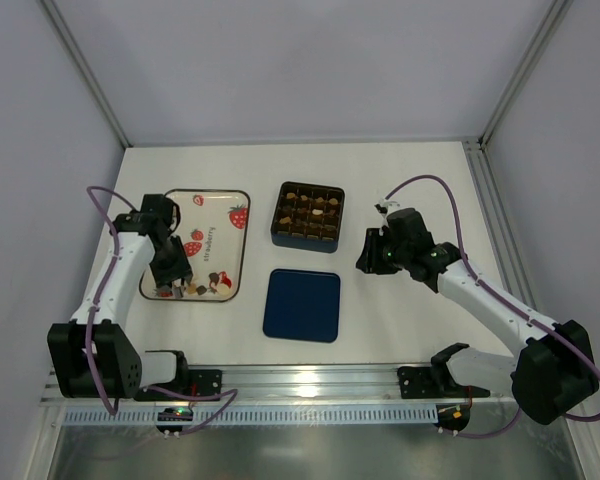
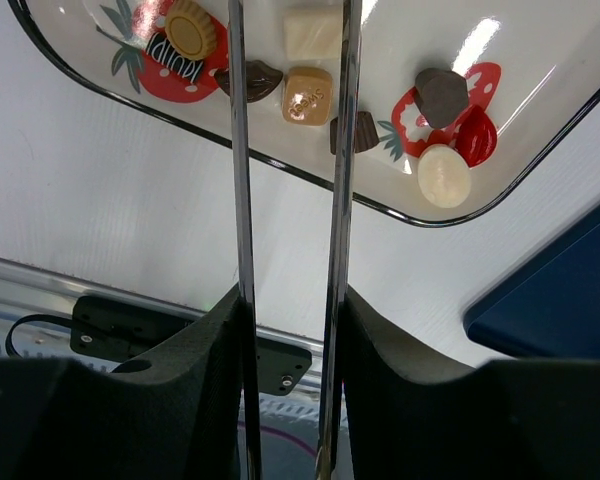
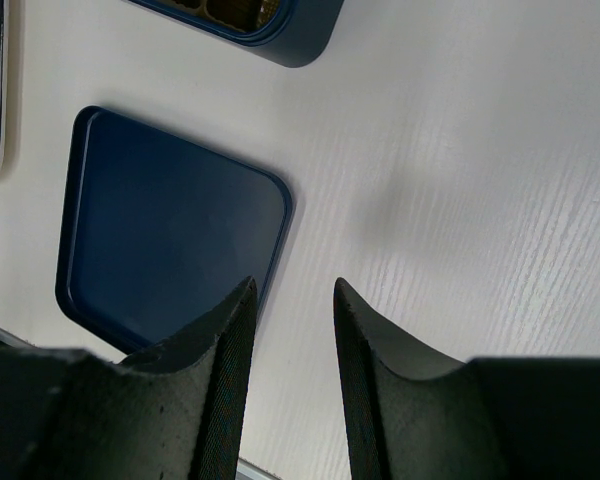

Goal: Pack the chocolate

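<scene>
Several chocolate pieces lie at the near end of the strawberry-print tray. In the left wrist view I see a tan piece, a white square, a dark lip-shaped piece, a dark heart and a white oval. My left gripper is open and carries two long metal blades. They reach over the tray and stand either side of the tan piece with a gap on its left. My right gripper hangs open and empty over bare table.
The dark-blue box with its brown grid insert sits behind the middle and holds several pieces. Its flat blue lid lies in front of it, just left of my right gripper. A metal rail runs along the near edge.
</scene>
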Tool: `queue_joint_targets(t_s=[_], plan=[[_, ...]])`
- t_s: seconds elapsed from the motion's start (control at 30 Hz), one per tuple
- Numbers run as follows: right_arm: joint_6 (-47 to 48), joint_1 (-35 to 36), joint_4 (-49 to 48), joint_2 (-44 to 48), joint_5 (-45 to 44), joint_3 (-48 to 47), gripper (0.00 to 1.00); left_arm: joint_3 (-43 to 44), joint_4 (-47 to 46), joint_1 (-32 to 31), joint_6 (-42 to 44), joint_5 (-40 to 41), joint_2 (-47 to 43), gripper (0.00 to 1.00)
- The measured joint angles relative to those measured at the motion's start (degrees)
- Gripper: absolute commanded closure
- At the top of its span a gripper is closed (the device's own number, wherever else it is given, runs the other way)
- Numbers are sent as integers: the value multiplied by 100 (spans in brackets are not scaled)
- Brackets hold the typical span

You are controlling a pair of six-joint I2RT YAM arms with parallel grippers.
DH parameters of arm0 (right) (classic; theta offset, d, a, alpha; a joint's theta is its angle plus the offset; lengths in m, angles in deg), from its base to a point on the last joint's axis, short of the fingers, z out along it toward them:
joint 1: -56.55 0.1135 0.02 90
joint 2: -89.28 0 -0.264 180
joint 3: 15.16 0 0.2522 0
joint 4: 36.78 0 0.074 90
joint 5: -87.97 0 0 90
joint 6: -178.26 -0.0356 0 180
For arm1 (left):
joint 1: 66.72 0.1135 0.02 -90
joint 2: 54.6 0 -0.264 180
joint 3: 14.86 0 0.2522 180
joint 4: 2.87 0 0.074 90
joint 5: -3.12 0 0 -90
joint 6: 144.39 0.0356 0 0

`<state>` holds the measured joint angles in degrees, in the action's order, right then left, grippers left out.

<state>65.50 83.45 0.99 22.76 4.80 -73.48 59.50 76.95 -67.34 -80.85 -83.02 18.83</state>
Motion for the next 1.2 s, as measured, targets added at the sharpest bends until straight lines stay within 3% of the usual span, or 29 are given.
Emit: queue_joint_targets(t_s=[0.43, 1.2], plan=[[0, 0, 0, 0, 0, 0, 61, 2, -68, 0, 17, -203, 101, 72], [-2, 0, 2, -42, -4, 0, 61, 472, 72, -17, 177, -179, 116, 74]])
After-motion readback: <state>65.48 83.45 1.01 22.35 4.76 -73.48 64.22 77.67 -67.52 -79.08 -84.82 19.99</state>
